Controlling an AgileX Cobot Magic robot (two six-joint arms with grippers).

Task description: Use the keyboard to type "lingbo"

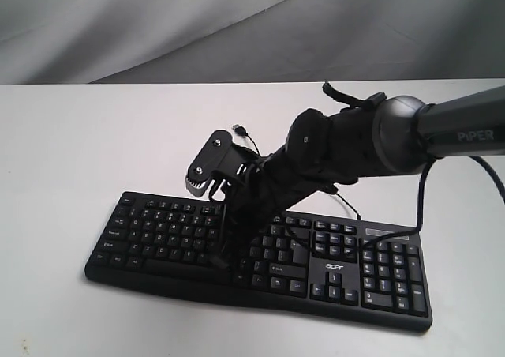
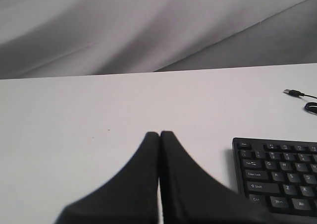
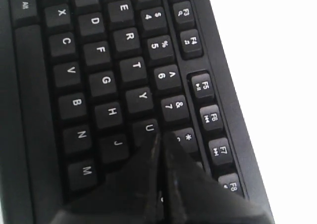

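Note:
The black keyboard (image 1: 379,274) with white legends and an "acer" logo lies across the white table (image 1: 71,159). My right arm reaches in from the right. My right gripper (image 1: 224,261) is shut and points down onto the middle of the letter keys. In the right wrist view its tips (image 3: 162,135) rest where the U key (image 3: 146,129) meets the 8 key (image 3: 186,136), and they hide the keys beneath. My left gripper (image 2: 159,134) is shut with nothing in it, over bare table beside the keyboard's (image 2: 277,177) Esc end. The exterior view does not show it.
The keyboard's thin black cable ends in a loose USB plug (image 1: 238,128) on the table behind the keyboard; the plug (image 2: 293,92) also shows in the left wrist view. A grey cloth backdrop (image 1: 237,25) hangs behind the table.

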